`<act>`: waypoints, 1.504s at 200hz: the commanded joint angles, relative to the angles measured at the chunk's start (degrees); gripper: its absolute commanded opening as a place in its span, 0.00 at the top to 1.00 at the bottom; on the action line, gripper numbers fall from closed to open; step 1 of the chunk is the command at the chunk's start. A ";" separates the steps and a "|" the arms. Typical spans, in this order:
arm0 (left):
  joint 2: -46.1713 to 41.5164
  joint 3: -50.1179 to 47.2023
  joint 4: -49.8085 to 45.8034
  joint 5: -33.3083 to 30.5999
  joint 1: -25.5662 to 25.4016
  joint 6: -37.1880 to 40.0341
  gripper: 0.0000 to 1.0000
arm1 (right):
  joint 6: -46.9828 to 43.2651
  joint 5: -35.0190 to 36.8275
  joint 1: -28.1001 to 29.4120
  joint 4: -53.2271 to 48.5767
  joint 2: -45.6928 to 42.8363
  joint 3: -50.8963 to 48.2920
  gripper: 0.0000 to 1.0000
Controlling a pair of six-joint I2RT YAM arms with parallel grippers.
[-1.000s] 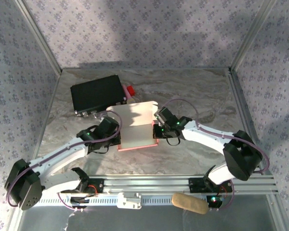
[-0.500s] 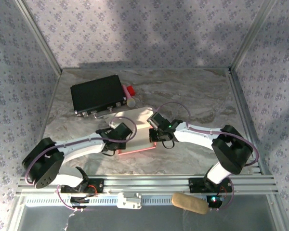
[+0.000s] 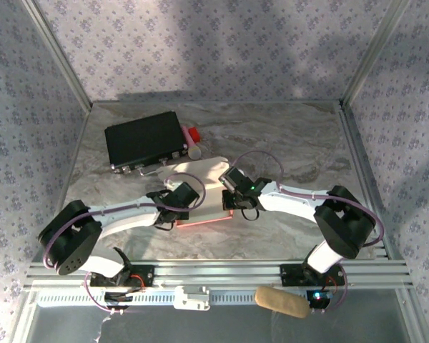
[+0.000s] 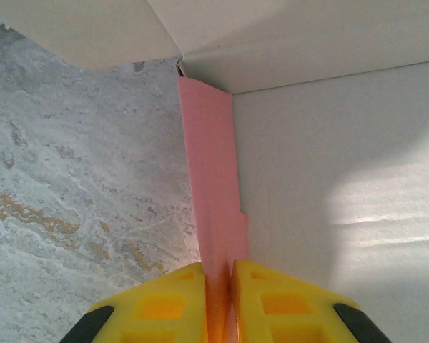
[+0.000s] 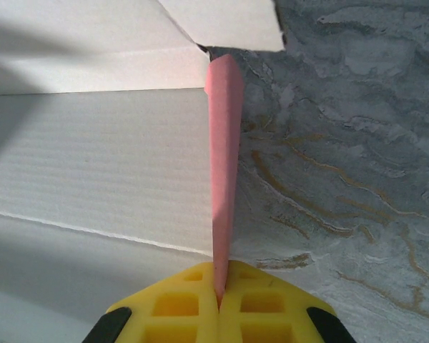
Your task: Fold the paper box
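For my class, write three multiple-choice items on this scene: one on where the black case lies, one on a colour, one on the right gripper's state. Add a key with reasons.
1. Where is the black case relative to the paper box?
A. behind, to its left
B. nearer, to its right
C. on it
2. The fingers of the right gripper are:
A. blue
B. yellow
C. green
3. The right gripper is:
A. open
B. shut on the case
C. shut on the box's pink flap
1A, it sits toward the far left corner; 2B, the wrist view shows yellow; 3C, the flap is pinched between them.
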 commanded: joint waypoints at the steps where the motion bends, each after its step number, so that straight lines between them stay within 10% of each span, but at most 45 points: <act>1: 0.79 -1.53 1.68 4.63 0.06 0.04 0.85 | -0.66 -3.55 0.55 1.28 -1.47 0.08 1.00; 63: 2.94 -0.81 -0.30 3.76 0.00 -0.38 1.00 | -0.59 -3.14 0.46 0.24 -2.97 0.58 1.00; 141: 4.56 7.93 -18.79 -13.98 -5.46 -5.96 1.00 | 0.85 -2.81 0.80 -1.04 -6.42 1.03 1.00; 301: 6.86 16.91 -35.88 -28.84 -11.17 -11.47 1.00 | 4.97 2.21 4.14 -4.36 -10.49 2.46 1.00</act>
